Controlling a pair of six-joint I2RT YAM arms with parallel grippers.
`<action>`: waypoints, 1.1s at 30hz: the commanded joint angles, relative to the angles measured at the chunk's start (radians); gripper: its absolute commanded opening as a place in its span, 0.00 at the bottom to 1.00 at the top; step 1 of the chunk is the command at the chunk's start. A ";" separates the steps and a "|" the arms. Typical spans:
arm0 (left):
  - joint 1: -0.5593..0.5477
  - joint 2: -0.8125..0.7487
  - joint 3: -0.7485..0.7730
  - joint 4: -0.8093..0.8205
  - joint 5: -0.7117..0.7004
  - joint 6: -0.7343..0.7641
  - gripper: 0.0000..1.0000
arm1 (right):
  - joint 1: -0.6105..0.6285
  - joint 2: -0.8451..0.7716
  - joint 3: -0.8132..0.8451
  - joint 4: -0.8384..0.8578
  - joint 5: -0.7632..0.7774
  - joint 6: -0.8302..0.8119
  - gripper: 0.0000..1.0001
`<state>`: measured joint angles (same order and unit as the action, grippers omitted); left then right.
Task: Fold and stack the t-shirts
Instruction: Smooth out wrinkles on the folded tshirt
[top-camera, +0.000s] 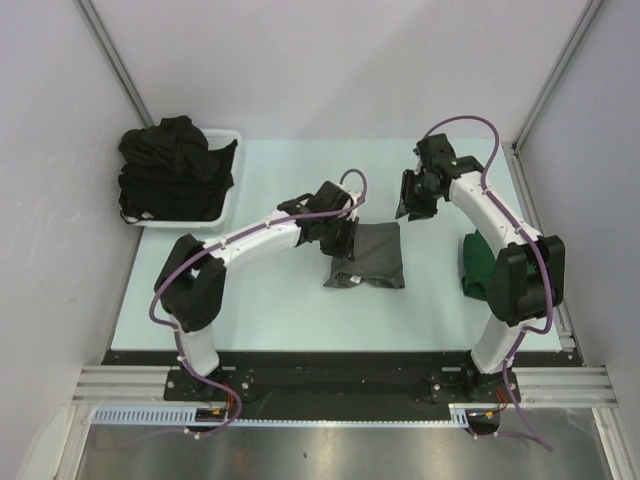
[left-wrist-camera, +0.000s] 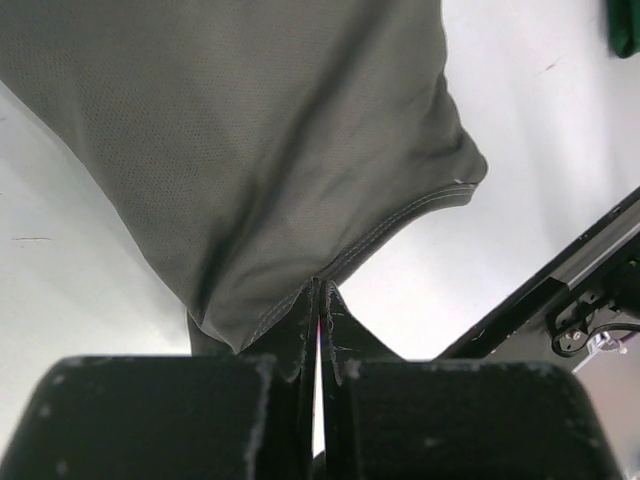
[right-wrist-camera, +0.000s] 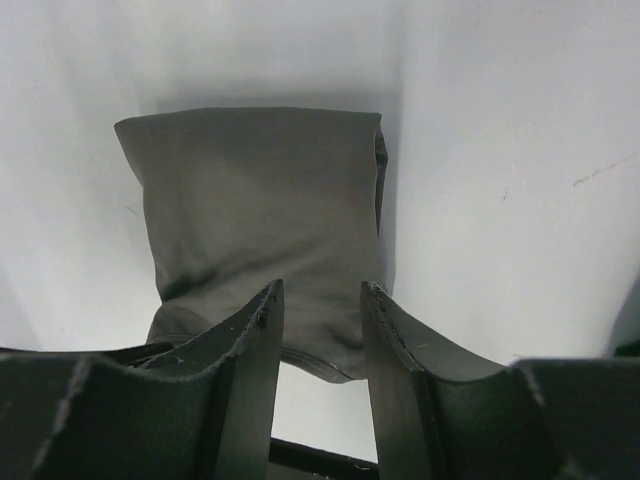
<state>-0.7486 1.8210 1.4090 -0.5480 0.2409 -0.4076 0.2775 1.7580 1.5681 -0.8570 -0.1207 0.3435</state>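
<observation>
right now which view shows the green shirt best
Top external: the green shirt lies on the table beside the right arm, partly hidden by it. The left wrist view catches only a sliver at its top right corner; the right wrist view shows nothing identifiable.

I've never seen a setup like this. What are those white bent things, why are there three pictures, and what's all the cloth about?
The white bent things are two robot arms bolted to the near edge of a pale table. One picture comes from a camera overhead; the other two come from small cameras on each arm's wrist, so you see the black fingers up close.

In the middle lies a partly folded grey t-shirt. The left pincer is shut but empty, above the shirt. The right pincer has its fingers apart and holds nothing; the shirt lies on the table beyond it.

A dark green t-shirt lies on the right, partly hidden by the arm. Black t-shirts fill a white basket at the far left.
</observation>
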 joint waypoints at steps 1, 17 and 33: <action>-0.001 0.020 -0.005 -0.001 -0.009 0.026 0.00 | 0.000 -0.045 -0.005 0.015 -0.005 0.000 0.42; -0.024 0.052 -0.042 -0.089 0.020 0.056 0.00 | -0.003 -0.038 -0.013 0.024 -0.034 0.012 0.42; -0.046 0.032 -0.105 -0.101 0.038 0.058 0.00 | -0.001 0.023 0.029 -0.007 -0.131 0.026 0.44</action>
<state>-0.7872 1.8801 1.3128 -0.6655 0.2661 -0.3569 0.2775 1.7634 1.5551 -0.8585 -0.2066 0.3641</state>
